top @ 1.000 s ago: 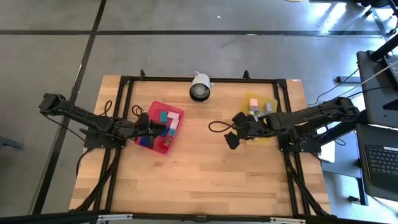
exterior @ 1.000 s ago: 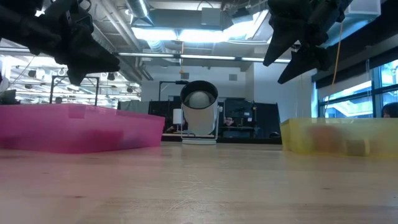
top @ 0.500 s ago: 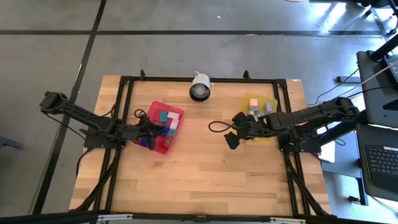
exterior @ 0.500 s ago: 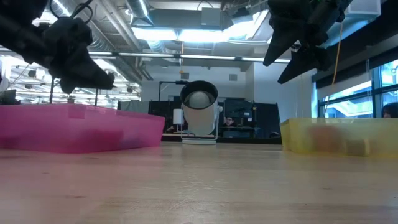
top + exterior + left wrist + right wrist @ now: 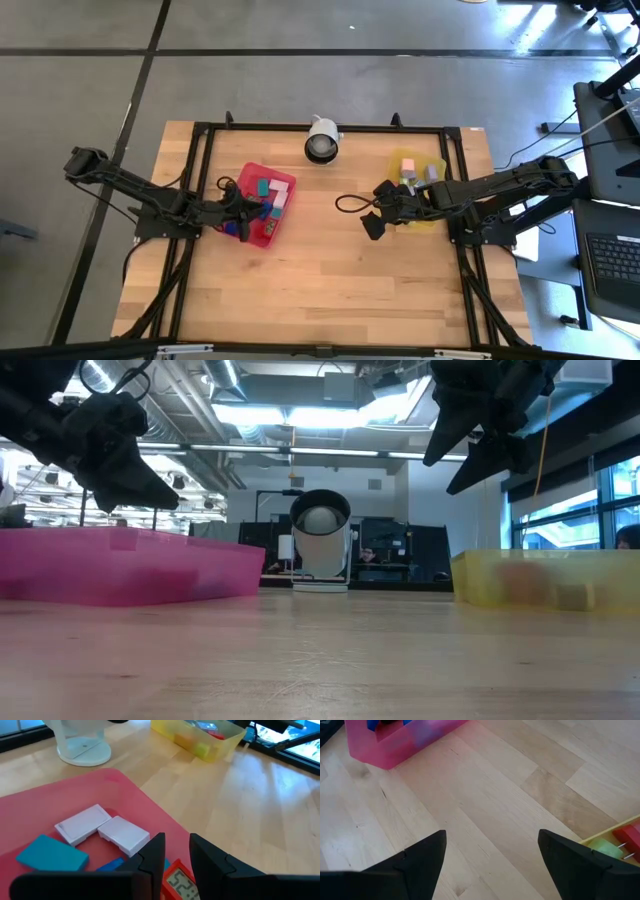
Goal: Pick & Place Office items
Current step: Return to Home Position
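Several small office items lie in the red tray [image 5: 286, 178]: two pale lilac blocks [image 5: 82, 822] [image 5: 124, 834], a teal block [image 5: 52, 854] and a red piece with a number display [image 5: 177, 880]. My left gripper [image 5: 250, 212] [image 5: 176, 840] hangs shut just above these, over the tray's near part, slanting down, with nothing between its fingers. More items, pink [image 5: 407, 164] and lilac [image 5: 430, 172], lie in the yellow tray [image 5: 440, 160]. My right gripper [image 5: 368, 228] [image 5: 492, 837] hovers open and empty over bare table, beside the yellow tray's left side.
A white round lamp stands at the table's far edge between the two trays. Bare wooden table [image 5: 320, 290] fills the middle and near half. A black frame [image 5: 200, 180] runs around the work area. The room behind shows in the low view.
My left gripper has sunk toward the red tray's items and tipped its fingers further down, staying shut. My right gripper has kept still.
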`<action>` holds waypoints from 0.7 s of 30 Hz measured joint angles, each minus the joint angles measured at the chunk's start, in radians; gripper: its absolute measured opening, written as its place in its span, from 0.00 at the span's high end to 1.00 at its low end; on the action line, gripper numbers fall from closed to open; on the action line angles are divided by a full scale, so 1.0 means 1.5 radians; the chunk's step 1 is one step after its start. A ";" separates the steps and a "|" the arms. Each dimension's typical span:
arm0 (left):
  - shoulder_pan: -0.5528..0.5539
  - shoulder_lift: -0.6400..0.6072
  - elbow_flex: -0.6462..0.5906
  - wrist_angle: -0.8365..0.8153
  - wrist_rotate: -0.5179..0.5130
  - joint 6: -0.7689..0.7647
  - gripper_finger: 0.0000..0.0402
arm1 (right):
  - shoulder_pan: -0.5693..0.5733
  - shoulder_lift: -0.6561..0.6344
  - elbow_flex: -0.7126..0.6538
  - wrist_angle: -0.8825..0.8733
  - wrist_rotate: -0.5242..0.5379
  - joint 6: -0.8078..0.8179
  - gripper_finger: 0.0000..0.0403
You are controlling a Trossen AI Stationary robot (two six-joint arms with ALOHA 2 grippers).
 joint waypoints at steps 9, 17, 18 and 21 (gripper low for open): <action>0.002 0.000 0.000 0.000 -0.026 0.007 0.79 | 0.000 0.000 0.000 0.000 0.000 0.000 0.21; 0.090 -0.013 0.000 -0.021 -0.067 0.047 0.79 | 0.000 0.000 0.000 0.000 0.000 0.000 0.21; 0.105 -0.016 0.000 -0.020 -0.049 0.063 0.79 | 0.000 0.000 0.000 0.000 0.000 0.000 0.21; 0.157 -0.027 0.000 -0.020 -0.021 0.102 0.79 | 0.000 0.000 0.000 0.000 0.000 0.000 0.21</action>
